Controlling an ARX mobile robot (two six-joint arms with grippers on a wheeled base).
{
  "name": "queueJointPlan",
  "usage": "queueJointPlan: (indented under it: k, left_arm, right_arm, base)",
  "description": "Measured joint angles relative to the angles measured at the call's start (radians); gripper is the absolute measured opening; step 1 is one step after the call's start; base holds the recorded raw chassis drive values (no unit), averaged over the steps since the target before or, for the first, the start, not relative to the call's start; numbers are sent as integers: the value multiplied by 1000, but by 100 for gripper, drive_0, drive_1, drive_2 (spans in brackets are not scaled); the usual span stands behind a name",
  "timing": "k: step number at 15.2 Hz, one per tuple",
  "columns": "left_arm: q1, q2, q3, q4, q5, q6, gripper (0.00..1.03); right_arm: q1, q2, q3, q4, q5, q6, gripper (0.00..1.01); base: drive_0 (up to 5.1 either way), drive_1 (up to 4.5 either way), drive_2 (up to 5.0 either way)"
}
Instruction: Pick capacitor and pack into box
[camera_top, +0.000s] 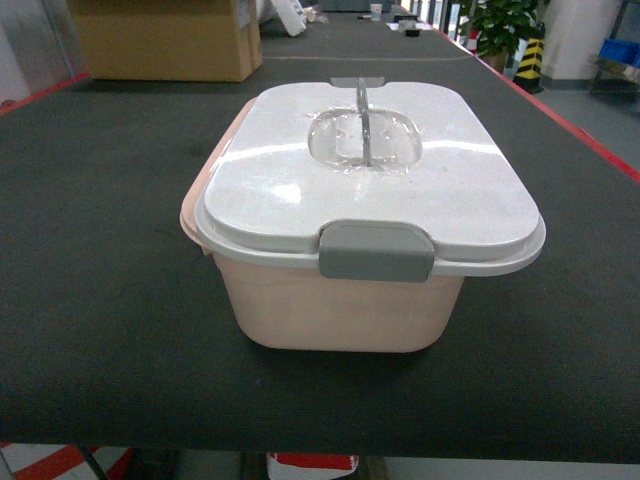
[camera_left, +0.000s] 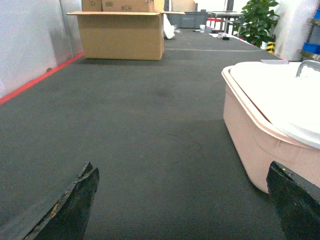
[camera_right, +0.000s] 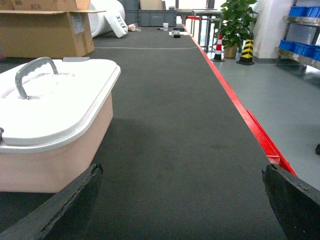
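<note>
Counter (camera_top: 120, 300) of dark grey matting with a red edge stripe carries everything. Behind the box, well apart, stands an open brown cardboard carton (camera_top: 165, 40). Central on the matting sits the pale pink rectangular plastic box (camera_top: 340, 310), its white lid (camera_top: 370, 190) with grey latch (camera_top: 376, 251) and grey handle (camera_right: 30, 75) lying askew on top. Left end effector (camera_left: 185, 200) lies just left of the box, fingers spread apart, holding nothing. Right end effector (camera_right: 182, 200) lies just right of it, likewise apart.
</note>
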Motion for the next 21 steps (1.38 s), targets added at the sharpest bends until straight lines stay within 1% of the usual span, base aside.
queueJointPlan:
  k: [1, 21]
  left_arm:
    - [0, 0, 0, 0, 0, 0, 97]
    - [0, 0, 0, 0, 0, 0, 98]
  right_arm:
    - [0, 0, 0, 0, 0, 0, 98]
    - [0, 0, 0, 0, 0, 0, 98]
  base:
    - [0, 0, 0]
    - [0, 0, 0]
